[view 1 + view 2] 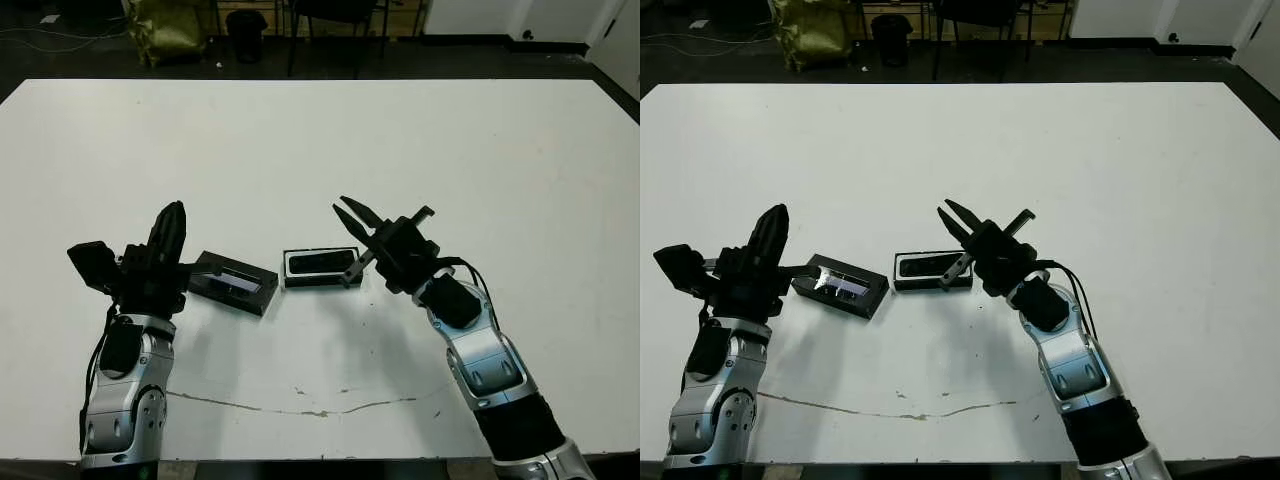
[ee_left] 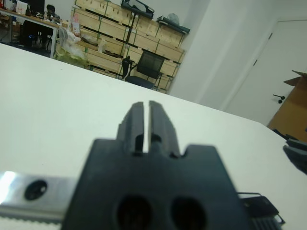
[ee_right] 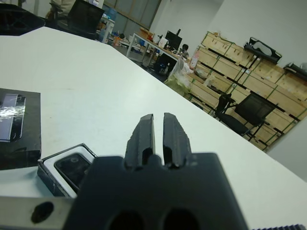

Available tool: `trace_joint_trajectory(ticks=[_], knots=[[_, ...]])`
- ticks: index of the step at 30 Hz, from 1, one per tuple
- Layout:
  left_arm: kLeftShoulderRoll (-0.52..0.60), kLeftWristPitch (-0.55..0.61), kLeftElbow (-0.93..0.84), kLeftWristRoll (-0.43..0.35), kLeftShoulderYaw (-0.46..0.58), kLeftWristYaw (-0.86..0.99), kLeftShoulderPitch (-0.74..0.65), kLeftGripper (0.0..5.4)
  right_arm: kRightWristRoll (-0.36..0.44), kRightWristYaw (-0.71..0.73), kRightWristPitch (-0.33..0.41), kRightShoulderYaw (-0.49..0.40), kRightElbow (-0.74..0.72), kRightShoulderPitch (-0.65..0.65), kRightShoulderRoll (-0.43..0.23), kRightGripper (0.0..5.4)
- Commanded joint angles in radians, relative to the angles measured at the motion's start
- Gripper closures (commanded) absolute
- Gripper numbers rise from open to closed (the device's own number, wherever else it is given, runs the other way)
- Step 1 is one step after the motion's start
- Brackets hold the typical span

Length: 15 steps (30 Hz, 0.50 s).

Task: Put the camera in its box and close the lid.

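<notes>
Left eye view shows me the camera (image 1: 321,262) already lying inside the box (image 1: 322,281), just below the middle of the frame, so I judge the step in hand to be the lid. The lid (image 1: 236,282) lies flat on the counter (image 1: 400,140) left of the box, close beside it but apart, turned at a slight angle with its glossy strip facing up.

My right gripper (image 1: 368,228) hovers over the right end of the box. In the head views a bar on its side seems to angle down toward that end, but in the right wrist view its fingers (image 3: 144,136) stand nearly together with only a thin slit between them, holding nothing. My left gripper (image 1: 168,232) sits at the lid's left end, its fingers (image 2: 136,125) also almost closed and empty; I cannot tell whether it touches the lid.

To do this well, I would open the left fingers enough to take the lid by its long edges, since it lies flat and offers little to grab from above. I would lift it level, square it to the box, and lower it straight down. The right gripper could steady the box's far end so it does not slide. The risk I see is the lid landing skewed and nudging the camera out of its seat.
</notes>
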Motion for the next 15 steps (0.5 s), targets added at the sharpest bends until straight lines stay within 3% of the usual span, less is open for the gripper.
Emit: trace_joint_trajectory(ticks=[1, 9, 15], knots=[[-0.002, 0.012, 0.008, 0.009, 0.0, 0.015, 0.01, 5.4, -0.03, -0.031, 0.067, 0.012, 0.029, -0.008, 0.011, 5.39], [-0.003, 0.006, 0.008, 0.01, -0.002, 0.018, 0.011, 5.4, -0.084, -0.072, 0.207, 0.051, 0.044, -0.012, 0.052, 5.39], [-0.001, 0.012, 0.006, 0.008, -0.002, 0.018, 0.013, 5.4, -0.106, -0.087, 0.253, 0.08, 0.067, 0.008, 0.067, 5.39]])
